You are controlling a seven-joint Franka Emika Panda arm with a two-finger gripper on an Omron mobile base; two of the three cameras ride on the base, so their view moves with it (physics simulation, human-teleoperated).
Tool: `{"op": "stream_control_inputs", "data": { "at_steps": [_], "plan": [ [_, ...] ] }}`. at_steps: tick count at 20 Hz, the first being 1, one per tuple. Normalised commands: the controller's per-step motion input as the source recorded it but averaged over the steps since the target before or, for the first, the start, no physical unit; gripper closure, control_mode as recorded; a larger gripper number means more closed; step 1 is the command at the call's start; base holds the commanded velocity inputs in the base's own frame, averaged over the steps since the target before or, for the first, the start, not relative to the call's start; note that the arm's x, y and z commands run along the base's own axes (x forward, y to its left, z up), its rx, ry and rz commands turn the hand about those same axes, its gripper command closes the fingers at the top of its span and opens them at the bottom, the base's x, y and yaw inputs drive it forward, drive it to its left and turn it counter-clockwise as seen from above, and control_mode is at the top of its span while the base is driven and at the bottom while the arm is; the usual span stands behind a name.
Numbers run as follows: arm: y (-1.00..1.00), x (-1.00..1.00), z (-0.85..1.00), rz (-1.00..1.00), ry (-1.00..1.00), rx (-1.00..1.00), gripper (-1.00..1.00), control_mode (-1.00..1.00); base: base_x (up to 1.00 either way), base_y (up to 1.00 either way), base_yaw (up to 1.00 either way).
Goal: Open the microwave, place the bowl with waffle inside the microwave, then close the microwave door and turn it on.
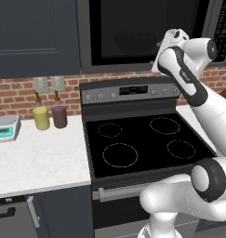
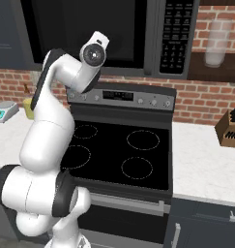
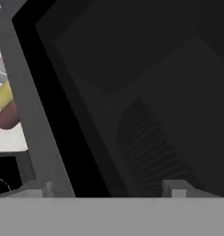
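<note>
Gripper (image 3: 109,189) sits right up at the microwave (image 2: 153,36), pointing into its front. In the hand view the two finger tips (image 3: 178,188) stand far apart at the bottom edge, nothing between them, so jaws wide and empty. Straight ahead of the gripper: the microwave door (image 1: 147,32), dark grey frame with black glass window, looks shut in both base views. Through the glass the hand view shows a dim interior with a ribbed dark patch just above the right finger tip; cannot tell what it is. Whether the tips touch the door is unclear.

In the left base view the white hand (image 1: 172,39) is raised in front of the door's lower right part, near the bottom frame. Keypad strip (image 2: 176,34) is off to the gripper's right, same height. Stove (image 1: 147,142) lies below the gripper, black top with four burner rings, control panel (image 2: 121,96) just under the hand.

Far to the gripper's left and lower, on the white counter (image 1: 40,158): yellow bottle (image 1: 41,116) and dark red bottle (image 1: 59,114) side by side, a kitchen scale (image 1: 6,128) further left. The same bottles appear tilted at the hand view's left edge. To the gripper's right: knife block (image 2: 230,128) lower on the counter, a glass jar (image 2: 215,43) on a shelf at about the gripper's height.
</note>
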Motion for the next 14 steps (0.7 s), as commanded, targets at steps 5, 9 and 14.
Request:
{"op": "stream_control_inputs", "data": {
  "at_steps": [5,9,14],
  "plan": [
    [0.0,0.48,-0.03,0.08,0.02,0.03,-1.0,-1.0,0.0,0.0,0.0],
    [0.0,0.4,-0.16,0.09,0.05,0.01,-1.0,-1.0,0.0,0.0,0.0],
    [-0.04,-0.27,-0.06,0.13,0.01,0.0,-1.0,-1.0,0.0,0.0,0.0]
  ]
}}
